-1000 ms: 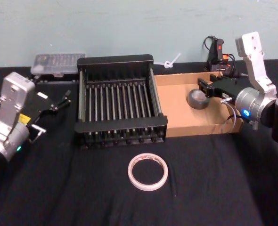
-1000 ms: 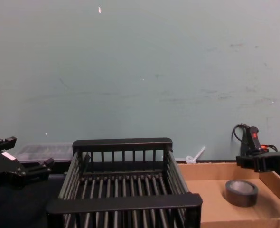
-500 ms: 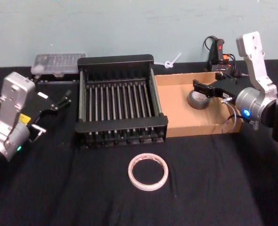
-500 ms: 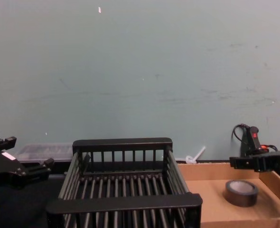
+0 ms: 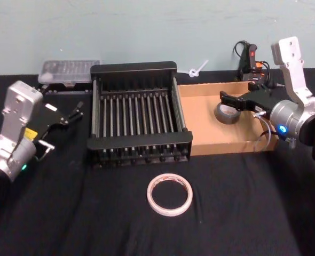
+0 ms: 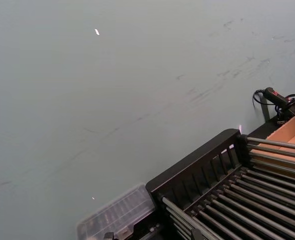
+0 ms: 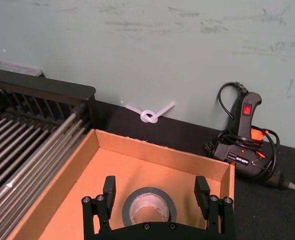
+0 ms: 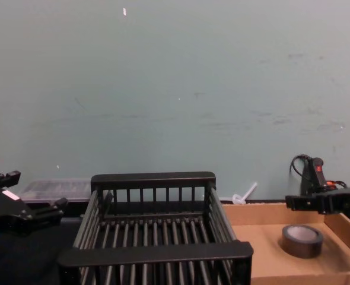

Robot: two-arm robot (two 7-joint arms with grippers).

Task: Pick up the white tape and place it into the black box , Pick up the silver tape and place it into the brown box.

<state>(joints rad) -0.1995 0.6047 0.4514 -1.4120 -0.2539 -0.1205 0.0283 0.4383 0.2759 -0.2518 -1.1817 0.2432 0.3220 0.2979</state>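
- Since a second ago the right gripper (image 5: pixel 228 100) has let go of the small, thick roll of dull silver-grey duct tape (image 5: pixel 226 113); the roll now lies flat on the floor of the shallow brown cardboard tray (image 5: pixel 205 140), toward its far right part.
- In the right wrist view the right gripper's (image 7: pixel 155 192) two black fingers (image 7: pixel 109 189) stand spread wide, one on each side above the silver roll (image 7: pixel 149 205), holding nothing.
- From the chest view that gripper (image 8: pixel 302 203) hangs just above the roll (image 8: pixel 302 240), apart from it.
- The left gripper (image 5: pixel 61 118) hovers over the black cloth to the left of the black slatted plastic crate (image 5: pixel 139 141), its jaws parted and holding nothing.
- The wide, thin white ring of tape (image 5: pixel 170 194) lies flat on the black cloth in front of the crate, well apart from both grippers.
- The crate and the cardboard tray sit side by side, touching.
- A clear plastic case (image 5: pixel 68 70) lies behind the crate's left corner, and a black glue gun with a red switch (image 7: pixel 245 139) lies behind the tray.
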